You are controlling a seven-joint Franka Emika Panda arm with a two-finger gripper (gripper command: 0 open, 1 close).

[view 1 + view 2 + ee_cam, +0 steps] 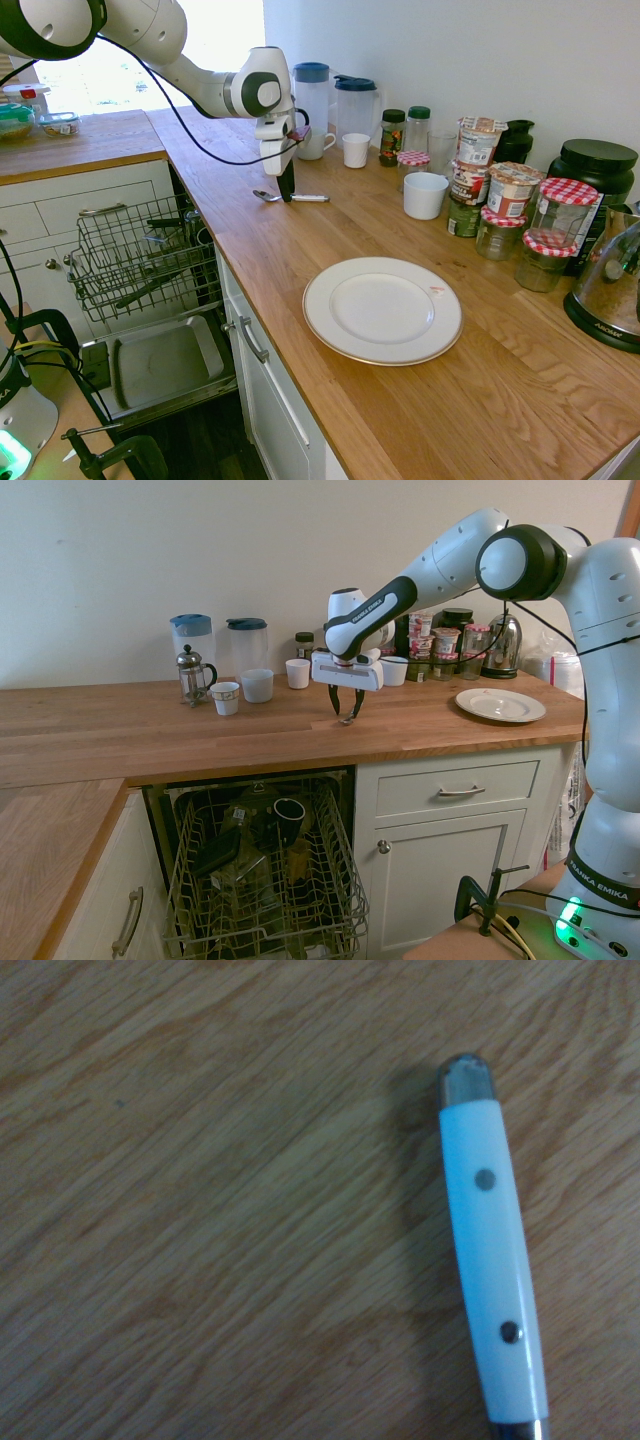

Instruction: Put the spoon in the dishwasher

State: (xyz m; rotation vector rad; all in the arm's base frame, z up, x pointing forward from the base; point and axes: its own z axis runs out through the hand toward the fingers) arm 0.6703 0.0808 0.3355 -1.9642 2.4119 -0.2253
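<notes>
End effector [286, 190] pointed straight down over the spoon [290, 197] on the wooden tabletop [400, 400]. Its dark fingers [346, 702] stood a little apart, straddling the spoon about mid-length and reaching down to the wood. The pads were not pressing the metal, only flanking it; the spoon lay flat on the tabletop, not lifted.

Spoon: bowl stuck out of the end effector toward the tabletop edge above the dishwasher [140, 290], handle toward the wall. In the wrist view a white handle with two rivets and a metal cap [490, 1250] lay on the wood grain.

Dishwasher stood open below the tabletop edge nearest the end effector, with its wire rack [265, 880] pulled out and the grey inner door panel [160, 365] folded down flat. The rack held dark items, among them a black cup [288, 815].

Beyond the end effector, against the wall: two clear jugs with blue lids [312, 95], a white cup [355, 150]. Between the plate and the wall, a cluster of jars [510, 210], some with red check lids.
</notes>
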